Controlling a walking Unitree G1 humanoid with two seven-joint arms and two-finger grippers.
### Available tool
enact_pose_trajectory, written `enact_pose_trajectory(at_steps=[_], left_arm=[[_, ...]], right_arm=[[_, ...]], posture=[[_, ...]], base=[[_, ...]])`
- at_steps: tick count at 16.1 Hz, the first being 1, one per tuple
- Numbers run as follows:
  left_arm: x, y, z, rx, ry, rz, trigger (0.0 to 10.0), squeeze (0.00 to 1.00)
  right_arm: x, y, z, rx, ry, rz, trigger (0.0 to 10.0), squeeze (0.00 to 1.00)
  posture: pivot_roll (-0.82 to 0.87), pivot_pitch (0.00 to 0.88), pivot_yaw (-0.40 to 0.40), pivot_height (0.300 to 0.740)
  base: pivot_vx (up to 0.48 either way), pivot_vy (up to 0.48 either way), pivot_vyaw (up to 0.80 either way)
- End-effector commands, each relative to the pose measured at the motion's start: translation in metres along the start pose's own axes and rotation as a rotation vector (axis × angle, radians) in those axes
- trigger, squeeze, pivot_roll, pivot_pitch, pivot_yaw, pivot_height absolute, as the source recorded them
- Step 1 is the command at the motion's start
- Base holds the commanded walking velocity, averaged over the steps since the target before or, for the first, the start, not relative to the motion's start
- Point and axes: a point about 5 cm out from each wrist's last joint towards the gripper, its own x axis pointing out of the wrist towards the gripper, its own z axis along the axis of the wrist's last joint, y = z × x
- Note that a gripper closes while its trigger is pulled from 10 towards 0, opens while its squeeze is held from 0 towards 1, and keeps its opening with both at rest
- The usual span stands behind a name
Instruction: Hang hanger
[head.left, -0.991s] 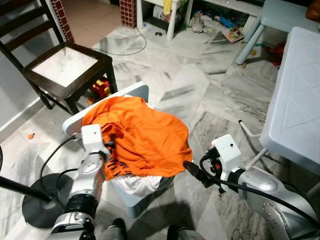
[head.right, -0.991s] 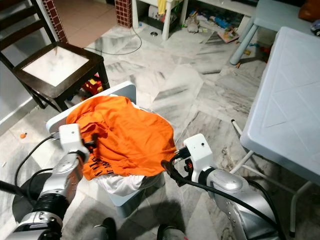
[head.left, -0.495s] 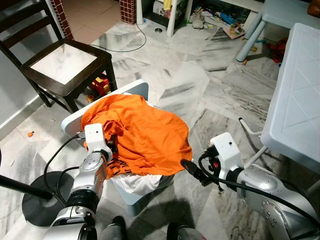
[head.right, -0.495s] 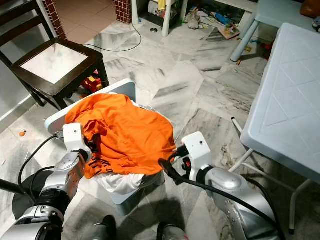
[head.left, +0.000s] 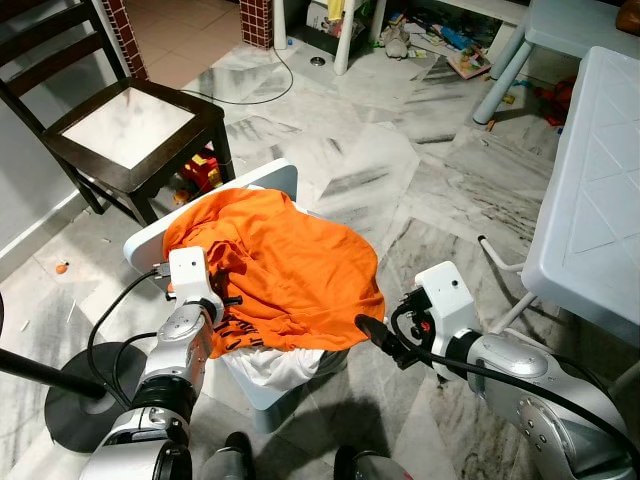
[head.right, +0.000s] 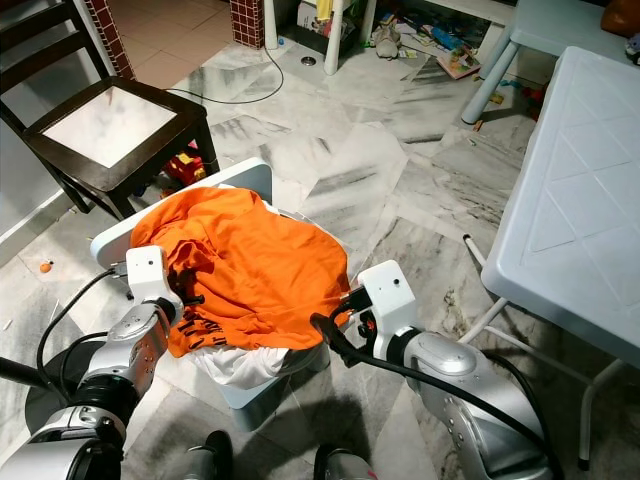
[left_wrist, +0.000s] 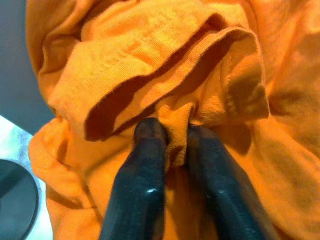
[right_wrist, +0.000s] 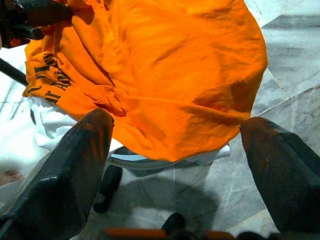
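the left gripper (left_wrist: 172, 137) has its jaws pinched tight on a fold of the orange shirt (head.left: 290, 270), so it can lift it. the shirt lies over the white basket (head.left: 262, 385). the right gripper (right_wrist: 175, 165) has jaws wide apart, with the shirt's edge in front, ready to help. i can't see a hanger.
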Motion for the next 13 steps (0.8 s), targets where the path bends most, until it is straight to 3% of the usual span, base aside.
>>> enact_pose_trajectory(at_steps=[1,6,8,10,11,13], left_arm=[[0.0,0.001,0.0,0.004,-0.005,0.003,0.0,0.0],[0.0,-0.001,0.012,0.018,-0.079,-0.001,0.0,0.0],[-0.001,-0.007,0.033,0.129,-0.219,-0.031,0.0,0.0],[-0.009,-0.037,0.074,0.279,-0.458,-0.146,0.0,0.0],[-0.019,-0.06,0.096,0.355,-0.599,-0.226,0.0,0.0],[-0.028,-0.084,0.107,0.402,-0.686,-0.32,0.0,0.0]], right_arm=[[0.0,-0.002,-0.003,0.001,0.009,-0.013,10.0,0.0],[0.005,0.0,-0.001,0.0,-0.002,-0.003,10.0,0.0],[0.006,-0.001,0.001,-0.001,-0.018,-0.011,10.0,0.0],[0.007,-0.003,0.005,-0.001,-0.045,-0.033,10.0,0.0],[0.008,-0.003,0.006,0.0,-0.053,-0.036,10.0,0.0],[0.01,0.0,0.005,0.001,-0.056,-0.032,10.0,0.0]], posture=[[-0.16,0.234,-0.063,0.74],[-0.15,0.225,-0.06,0.74],[-0.14,0.224,-0.058,0.74],[-0.13,0.221,-0.055,0.74],[-0.13,0.219,-0.052,0.74],[-0.13,0.217,-0.05,0.74]], base=[[0.0,0.0,0.0],[0.0,0.0,0.0],[0.0,0.0,0.0],[0.0,0.0,0.0],[0.0,0.0,0.0],[0.0,0.0,0.0]])
